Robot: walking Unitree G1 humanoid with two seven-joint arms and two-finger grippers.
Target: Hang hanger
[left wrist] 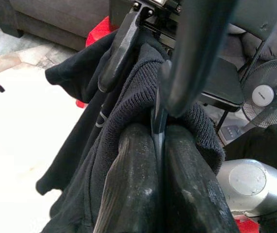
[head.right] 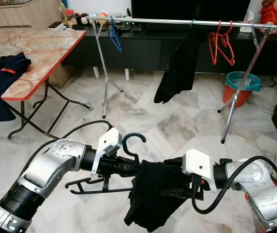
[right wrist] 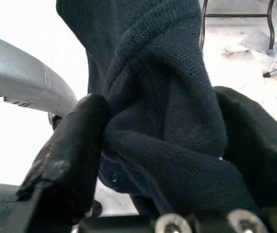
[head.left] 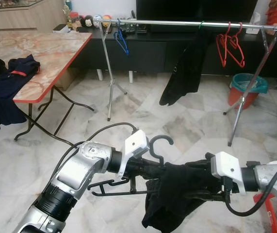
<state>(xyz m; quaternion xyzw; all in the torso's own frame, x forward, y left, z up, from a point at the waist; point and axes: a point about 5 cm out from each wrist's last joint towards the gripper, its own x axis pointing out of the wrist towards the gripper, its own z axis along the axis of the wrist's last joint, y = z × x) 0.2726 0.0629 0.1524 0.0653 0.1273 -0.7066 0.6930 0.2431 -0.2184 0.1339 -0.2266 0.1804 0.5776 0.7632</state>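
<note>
Low before the chrome rail (head.left: 177, 22), the left gripper (left wrist: 158, 141) pinches the thin black wire hanger (head.right: 128, 141) tight while the right gripper (right wrist: 162, 160) is open around its draped knitted dark garment (head.left: 177, 194).

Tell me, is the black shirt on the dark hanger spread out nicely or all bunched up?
Bunched up. The black knit shirt hangs crumpled over one end of the dark hanger, between the left gripper and right gripper.
</note>
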